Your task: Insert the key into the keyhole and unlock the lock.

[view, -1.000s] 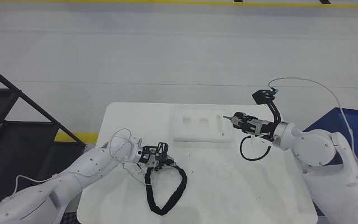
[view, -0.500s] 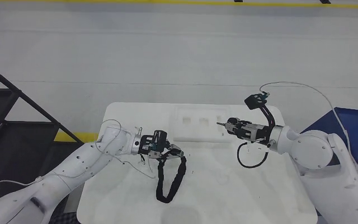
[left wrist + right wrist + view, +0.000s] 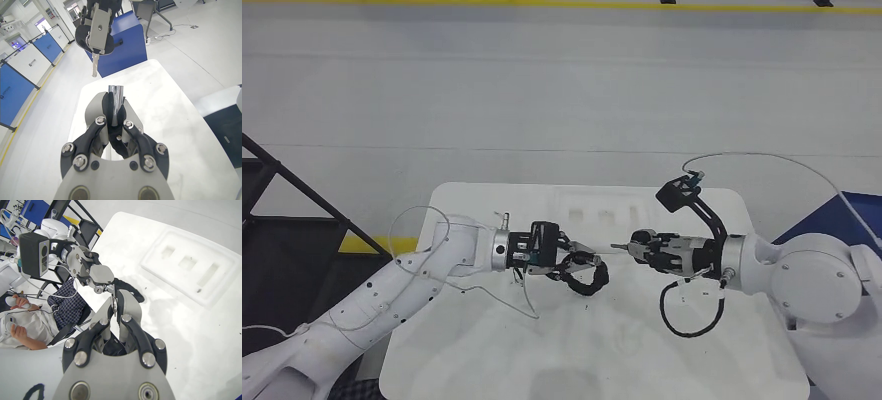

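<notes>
Now left hand (image 3: 572,260) is gripping the lock (image 3: 116,94); right hand (image 3: 637,247), at three o'clock, is gripping the key (image 3: 94,65), needing keyhole (image 3: 97,290) alignment.

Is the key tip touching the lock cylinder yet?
Apart. The left wrist view shows the key hanging with its tip short of the open end of the lock cylinder, with a clear gap between them.
</notes>
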You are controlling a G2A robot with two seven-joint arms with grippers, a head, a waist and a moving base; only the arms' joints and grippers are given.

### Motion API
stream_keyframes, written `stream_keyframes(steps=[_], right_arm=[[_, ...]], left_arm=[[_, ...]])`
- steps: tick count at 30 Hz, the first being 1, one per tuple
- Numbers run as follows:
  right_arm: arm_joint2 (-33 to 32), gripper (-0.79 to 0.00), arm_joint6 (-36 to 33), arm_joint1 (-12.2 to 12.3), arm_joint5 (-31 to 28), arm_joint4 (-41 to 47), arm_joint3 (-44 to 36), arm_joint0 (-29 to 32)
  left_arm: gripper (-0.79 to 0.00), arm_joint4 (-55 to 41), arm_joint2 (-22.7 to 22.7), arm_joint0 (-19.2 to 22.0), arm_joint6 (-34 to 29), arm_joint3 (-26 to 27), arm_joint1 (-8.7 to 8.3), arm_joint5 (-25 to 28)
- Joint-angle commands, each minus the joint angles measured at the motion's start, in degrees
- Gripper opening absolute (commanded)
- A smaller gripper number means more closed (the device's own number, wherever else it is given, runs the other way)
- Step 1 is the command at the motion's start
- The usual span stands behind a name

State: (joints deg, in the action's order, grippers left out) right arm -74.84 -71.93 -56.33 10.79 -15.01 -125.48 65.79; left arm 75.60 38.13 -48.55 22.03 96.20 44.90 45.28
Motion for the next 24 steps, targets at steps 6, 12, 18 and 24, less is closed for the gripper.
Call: stream_keyframes(steps=[6,12,18,24], right_arm=[[-1.5,-0.785,-2.2,0.5,2.2,1.8,-2.2,0.4],[-1.7,-0.785,-2.1,0.6,2.6,1.7,-2.3,0.4],[-1.7,-0.785,-2.1,0.6,2.6,1.7,-2.3,0.4],[-2.4,-0.785,-0.4,0.7,3.9,1.9,-1.7,1.9]], left_arm=[[-0.785,2.6,-0.1,0.3,5.2,-1.4,1.48,-2.7],[-0.785,3.0,-0.3,0.3,5.5,-1.7,1.70,-3.2],[-0.785,3.0,-0.3,0.3,5.5,-1.7,1.70,-3.2],[-0.785,3.0,-0.3,0.3,5.5,-1.7,1.70,-3.2]])
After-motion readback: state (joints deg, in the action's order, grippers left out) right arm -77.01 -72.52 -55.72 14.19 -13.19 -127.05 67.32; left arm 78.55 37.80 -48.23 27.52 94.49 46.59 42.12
